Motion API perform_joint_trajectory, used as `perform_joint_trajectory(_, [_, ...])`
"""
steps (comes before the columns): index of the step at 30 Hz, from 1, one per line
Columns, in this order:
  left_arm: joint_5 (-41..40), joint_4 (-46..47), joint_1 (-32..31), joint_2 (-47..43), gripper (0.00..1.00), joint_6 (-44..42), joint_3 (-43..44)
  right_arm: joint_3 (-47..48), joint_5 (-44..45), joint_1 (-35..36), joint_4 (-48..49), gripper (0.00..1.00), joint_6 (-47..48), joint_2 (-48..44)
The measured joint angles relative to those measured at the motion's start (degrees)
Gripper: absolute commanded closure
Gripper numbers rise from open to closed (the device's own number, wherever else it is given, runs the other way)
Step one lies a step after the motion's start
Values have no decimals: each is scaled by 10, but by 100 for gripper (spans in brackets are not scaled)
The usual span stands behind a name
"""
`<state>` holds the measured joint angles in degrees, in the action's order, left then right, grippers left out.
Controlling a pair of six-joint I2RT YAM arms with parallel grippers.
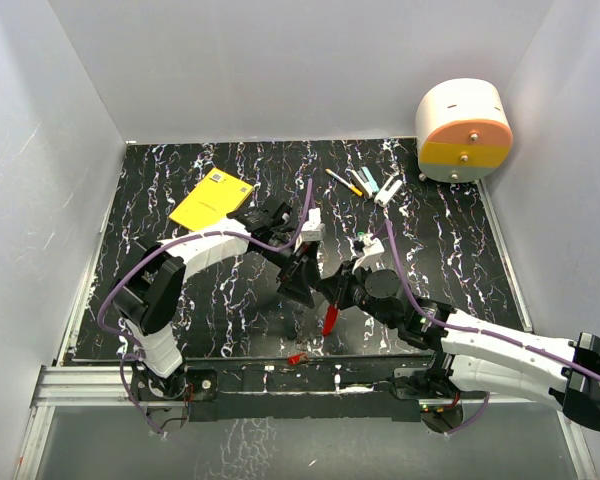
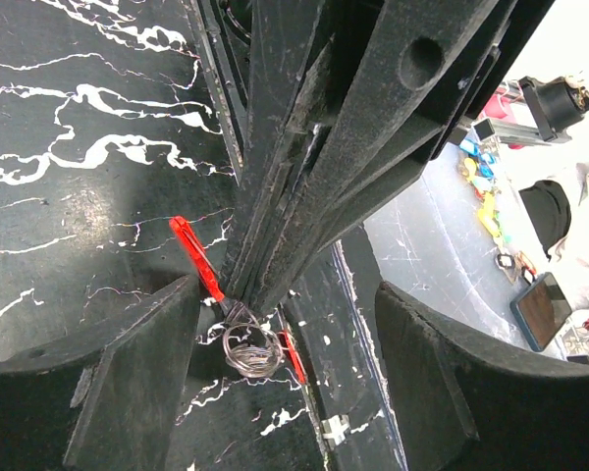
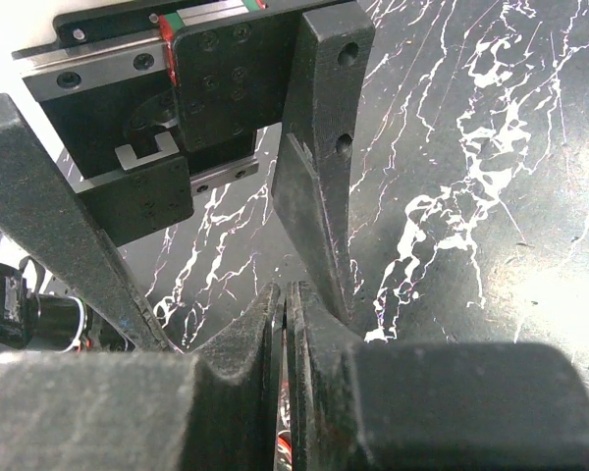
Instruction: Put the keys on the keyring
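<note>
My right gripper [image 3: 287, 294] is shut on a red key [image 1: 330, 318], which hangs from its tips over the middle of the table. In the left wrist view those shut fingertips [image 2: 265, 265] pinch the red key [image 2: 194, 253] where it meets the keyring [image 2: 247, 348], a silver wire coil just below the tips. My left gripper [image 2: 287, 294] is open, one finger on each side of the right fingertips and the keyring, touching neither. A second red key [image 1: 298, 357] lies flat by the table's front edge.
A yellow booklet [image 1: 212, 198] lies at the back left. Several pens and markers [image 1: 365, 182] lie at the back, and a round white, orange and yellow container [image 1: 464, 130] stands in the back right corner. Grey walls close the table on three sides.
</note>
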<state>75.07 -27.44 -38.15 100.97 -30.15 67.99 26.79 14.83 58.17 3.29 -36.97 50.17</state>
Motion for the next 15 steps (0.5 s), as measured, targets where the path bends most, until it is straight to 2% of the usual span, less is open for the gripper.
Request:
perform_joint_trajectory(6, [0,-7,-3,0,34,-7,0,0,0,0,0,92,-2,-3])
perform_joint_trajectory(9, [0,-11,-5,0,44,-10,1,0,0,0,0,92,-2,-3])
perform_joint_trajectory(13, [0,-16,-7,0,49,-15,3,0,0,1,0,92,-4,-3])
perform_joint_trajectory(15, [0,-18,-8,1,55,-18,4,0,0,3,0,92,-5,-3])
